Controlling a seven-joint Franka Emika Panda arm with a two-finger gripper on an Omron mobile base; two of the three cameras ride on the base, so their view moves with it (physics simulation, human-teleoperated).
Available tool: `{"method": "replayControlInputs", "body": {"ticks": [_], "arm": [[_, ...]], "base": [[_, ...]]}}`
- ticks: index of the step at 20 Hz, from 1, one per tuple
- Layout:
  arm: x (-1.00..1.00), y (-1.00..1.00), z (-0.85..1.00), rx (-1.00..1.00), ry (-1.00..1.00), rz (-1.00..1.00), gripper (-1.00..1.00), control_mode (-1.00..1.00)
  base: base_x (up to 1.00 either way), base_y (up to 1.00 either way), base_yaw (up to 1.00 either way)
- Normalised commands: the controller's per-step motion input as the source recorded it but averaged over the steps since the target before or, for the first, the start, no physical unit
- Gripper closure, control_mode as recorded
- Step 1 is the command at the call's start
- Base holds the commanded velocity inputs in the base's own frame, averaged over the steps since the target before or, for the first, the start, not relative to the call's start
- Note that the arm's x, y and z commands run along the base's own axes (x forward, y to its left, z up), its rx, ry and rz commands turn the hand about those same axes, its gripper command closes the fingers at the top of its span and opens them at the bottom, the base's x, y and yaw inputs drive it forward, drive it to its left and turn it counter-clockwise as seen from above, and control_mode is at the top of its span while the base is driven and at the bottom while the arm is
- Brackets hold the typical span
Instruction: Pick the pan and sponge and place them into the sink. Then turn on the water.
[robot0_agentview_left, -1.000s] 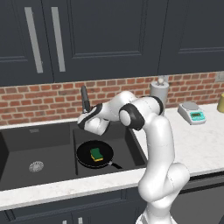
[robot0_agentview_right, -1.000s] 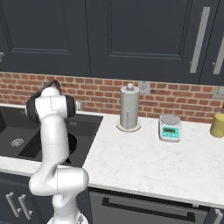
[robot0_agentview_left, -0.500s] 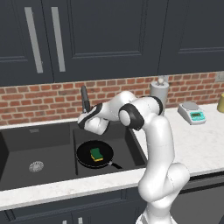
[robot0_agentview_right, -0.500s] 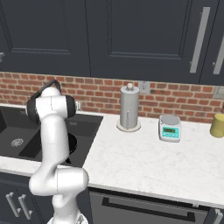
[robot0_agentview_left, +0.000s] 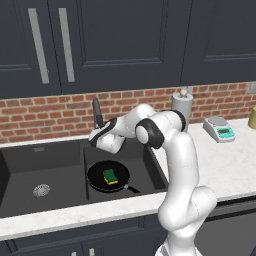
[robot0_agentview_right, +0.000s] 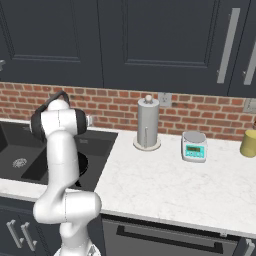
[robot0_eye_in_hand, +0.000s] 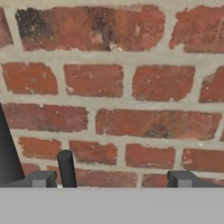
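Observation:
The black pan (robot0_agentview_left: 100, 181) lies in the smaller right basin of the dark sink (robot0_agentview_left: 55, 156). On the pan rests the yellow and green sponge (robot0_agentview_left: 110, 176). My gripper (robot0_eye_in_hand: 112, 179) is open and holds nothing. It faces the brick wall just behind the sink. The hand (robot0_agentview_left: 101, 136) hovers above the pan, close to the dark faucet (robot0_agentview_left: 97, 113). In the hand view a thin dark rod (robot0_eye_in_hand: 66, 168) of the faucet rises just inside the left fingertip (robot0_eye_in_hand: 42, 178). Water is out of view.
On the white counter to the right stand a steel paper-towel holder (robot0_agentview_right: 148, 122), a white and teal scale (robot0_agentview_right: 194, 146) and a yellow jar (robot0_agentview_right: 248, 143). Dark cabinets hang above the brick backsplash. The wider left basin has a silver drain (robot0_agentview_left: 41, 190).

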Motion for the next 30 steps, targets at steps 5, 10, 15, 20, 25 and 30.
{"method": "replayControlInputs", "body": {"ticks": [5,10,15,20,25,30], "arm": [[0.06,0.00,0.00,0.00,0.00,0.00,-1.00,-1.00],[0.10,0.00,0.00,0.00,0.00,0.00,-1.00,-1.00],[0.02,0.00,0.00,0.00,0.00,0.00,-1.00,-1.00],[0.00,0.00,0.00,0.00,0.00,0.00,-1.00,-1.00],[0.00,-0.16,0.00,0.00,-0.01,0.00,-1.00,-1.00],[0.00,-0.32,0.00,0.00,0.00,0.00,-1.00,-1.00]], "base": [[0.00,0.00,0.00],[0.00,0.00,0.00],[0.00,0.00,0.00],[0.00,0.00,0.00],[0.00,0.00,0.00],[0.00,0.00,0.00]]}}
